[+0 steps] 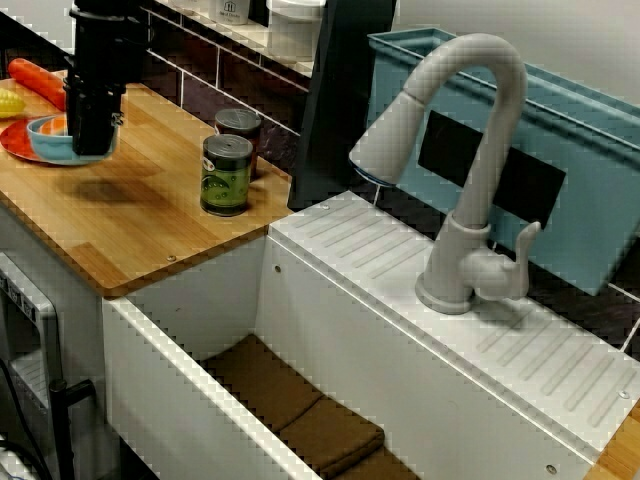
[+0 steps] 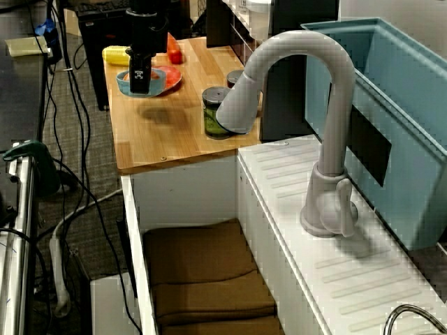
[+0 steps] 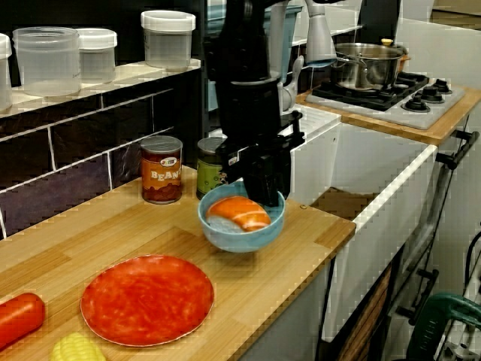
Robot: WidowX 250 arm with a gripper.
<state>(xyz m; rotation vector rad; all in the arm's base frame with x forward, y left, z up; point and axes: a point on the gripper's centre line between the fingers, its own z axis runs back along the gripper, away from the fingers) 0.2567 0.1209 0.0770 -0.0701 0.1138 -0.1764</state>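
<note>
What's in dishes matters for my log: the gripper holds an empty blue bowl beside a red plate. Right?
Not empty: the blue bowl in the gripper, beside the red plate, holds orange food; the counter-level view shows it.

The high view over the sink [image 1: 350, 330] is looking down past the faucet [image 1: 470, 170] toward the wooden counter [image 1: 130, 215] at far left. The view along the sink is facing that counter from farther back. The low counter view is sitting close to the bowl [image 3: 240, 226], facing the stove [image 3: 398, 98]. All are sharing the counter.
</note>
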